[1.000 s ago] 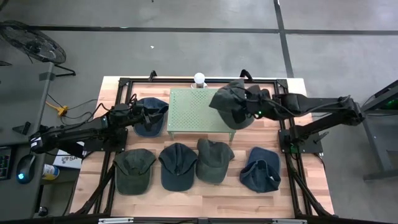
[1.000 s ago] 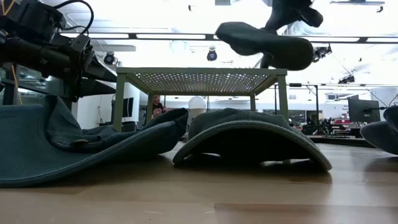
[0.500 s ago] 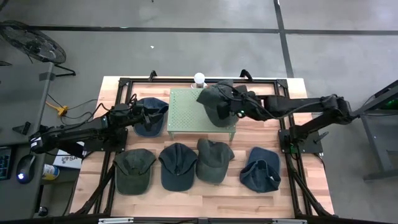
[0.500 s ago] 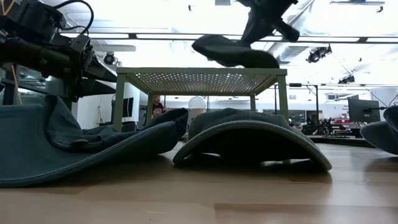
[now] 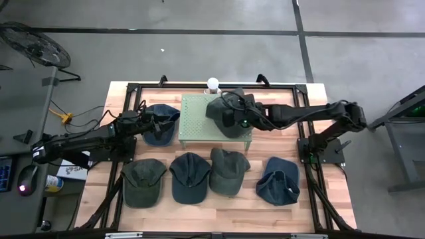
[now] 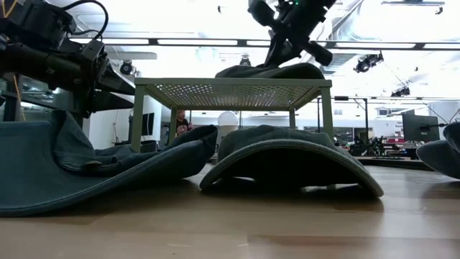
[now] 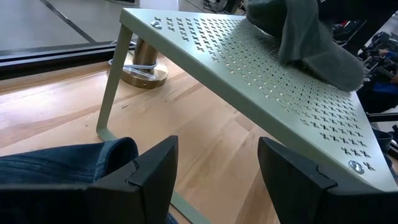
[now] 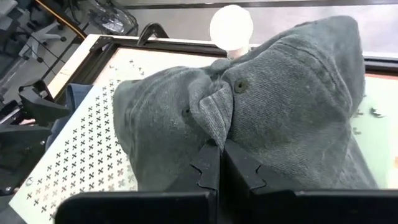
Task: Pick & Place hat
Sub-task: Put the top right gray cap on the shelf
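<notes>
The right arm reaches in from the right edge of the table, stretched nearly level with a slight bend at the elbow, its wrist over the right half of the perforated green stand [image 5: 199, 119]. The right gripper [image 5: 240, 120] sits just above the stand's top, its fingers [image 8: 211, 163] pinched together on a fold in the crown of the grey-green cap [image 5: 224, 111]. The left arm lies low along the table from the left side, and the left gripper [image 5: 155, 122] hangs just left of the stand, its fingers [image 7: 155, 168] spread apart.
</notes>
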Available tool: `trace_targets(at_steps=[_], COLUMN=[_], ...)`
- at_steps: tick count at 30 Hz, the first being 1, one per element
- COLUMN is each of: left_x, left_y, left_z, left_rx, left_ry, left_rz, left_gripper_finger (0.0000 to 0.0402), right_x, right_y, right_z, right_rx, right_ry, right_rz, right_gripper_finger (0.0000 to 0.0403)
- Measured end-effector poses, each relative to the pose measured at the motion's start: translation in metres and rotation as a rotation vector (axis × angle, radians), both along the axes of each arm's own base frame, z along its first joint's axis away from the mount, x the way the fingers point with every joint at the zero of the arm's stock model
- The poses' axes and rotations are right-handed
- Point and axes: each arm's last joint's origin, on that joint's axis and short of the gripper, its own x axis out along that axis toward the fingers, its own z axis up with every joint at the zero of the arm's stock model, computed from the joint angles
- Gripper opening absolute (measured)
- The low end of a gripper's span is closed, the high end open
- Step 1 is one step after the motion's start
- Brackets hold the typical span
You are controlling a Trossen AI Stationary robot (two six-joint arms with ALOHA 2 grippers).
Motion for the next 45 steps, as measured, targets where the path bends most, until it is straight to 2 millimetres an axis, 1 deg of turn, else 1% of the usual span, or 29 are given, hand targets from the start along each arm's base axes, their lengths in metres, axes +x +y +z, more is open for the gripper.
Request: trace_targets(at_steps=[7, 13, 16, 18, 24, 30, 38, 45], left_x=[0.0, 0.0, 0.0, 0.0, 0.0, 0.0, 0.0, 0.0], left_y=[0.0, 0.0, 0.0, 0.0, 0.0, 0.0, 0.0, 0.0], left_z=[0.0, 0.0, 0.0, 0.0, 0.0, 0.0, 0.0, 0.0], left_rx=[0.0, 0.0, 0.0, 0.0, 0.0, 0.0, 0.0, 0.0], left_ry=[0.0, 0.0, 0.0, 0.0, 0.0, 0.0, 0.0, 0.0], left_rz=[0.0, 0.0, 0.0, 0.0, 0.0, 0.0, 0.0, 0.0], left_gripper_finger=[0.0218, 0.0218, 0.0218, 0.0218, 0.0218, 0.0218, 0.0218, 0.0218], right_x=[0.001, 0.0, -0.003, -0.003, 0.008, 0.011, 0.007, 0.007], right_y=[0.0, 0.003, 0.011, 0.016, 0.028, 0.025, 0.022, 0.022], right_z=[0.001, 0.02, 0.023, 0.025, 0.017, 0.012, 0.008, 0.008], right_rx=[0.03, 0.019, 0.03, 0.043, 0.069, 0.068, 0.068, 0.066], right_ry=[-0.033, -0.046, -0.021, -0.039, -0.081, -0.091, -0.03, -0.03], right_rz=[-0.032, -0.091, -0.121, -0.135, -0.138, -0.178, -0.192, -0.193], right_gripper_finger=[0.0, 0.0, 0.0, 0.0, 0.0, 0.0, 0.0, 0.0])
